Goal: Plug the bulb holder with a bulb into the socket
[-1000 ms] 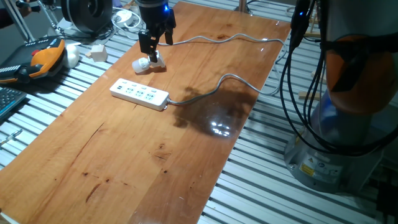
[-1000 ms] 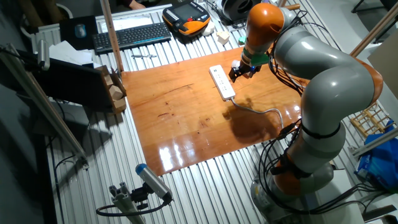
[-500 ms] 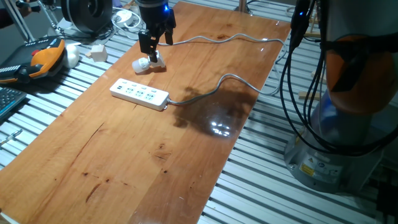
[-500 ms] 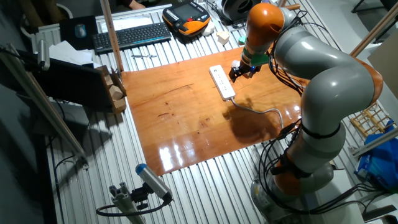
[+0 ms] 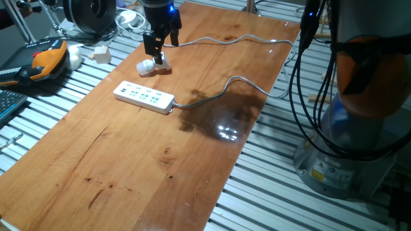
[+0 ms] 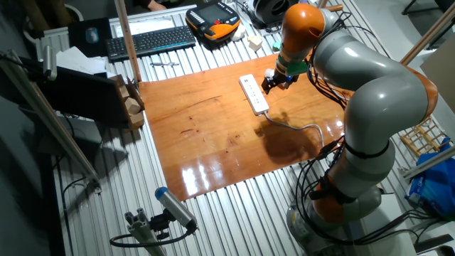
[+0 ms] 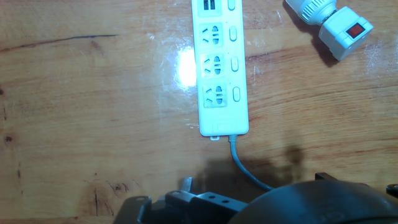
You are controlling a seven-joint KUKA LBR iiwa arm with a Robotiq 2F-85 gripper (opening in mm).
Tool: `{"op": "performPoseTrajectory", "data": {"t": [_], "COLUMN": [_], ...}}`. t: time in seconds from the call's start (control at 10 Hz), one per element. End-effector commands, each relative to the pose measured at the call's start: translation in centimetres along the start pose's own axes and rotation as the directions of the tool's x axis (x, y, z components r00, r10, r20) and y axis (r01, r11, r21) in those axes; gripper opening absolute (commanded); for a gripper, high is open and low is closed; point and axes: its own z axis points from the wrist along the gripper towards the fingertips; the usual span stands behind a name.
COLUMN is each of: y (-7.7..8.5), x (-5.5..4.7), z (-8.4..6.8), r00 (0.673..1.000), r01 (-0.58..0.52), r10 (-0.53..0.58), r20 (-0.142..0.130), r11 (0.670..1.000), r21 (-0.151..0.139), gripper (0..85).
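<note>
Hand (image 5: pixel 158 53) above table beside socket (image 5: pixel 144 96)

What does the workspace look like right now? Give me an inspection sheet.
Surface: glossy wooden table top, glare patch.
Job's things: white bulb holder with round bulb lying on its side, unplugged; long white power strip apart from it, outlets empty.
Clutter: nothing seen on the wood.
Gripper: black two-finger gripper high above the table; open, empty.
Cables: grey strip cable; second grey cable.
Surroundings: orange teach pendant, black keyboard, small white cube.
</note>
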Motion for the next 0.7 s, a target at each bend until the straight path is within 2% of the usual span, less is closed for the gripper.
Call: {"op": "performPoseTrajectory", "data": {"t": [0.0,0.6], "y": [0.00,0.02], "x": [0.00,0.00], "z": [-0.01,-0.14], "r00": [0.999,0.999], "r01": [0.047,0.047], "r10": [-0.047,-0.047], "r20": [-0.006,-0.001], "r11": [0.999,0.999], "r21": [-0.023,-0.017], "gripper": [0.0,0.0]}}
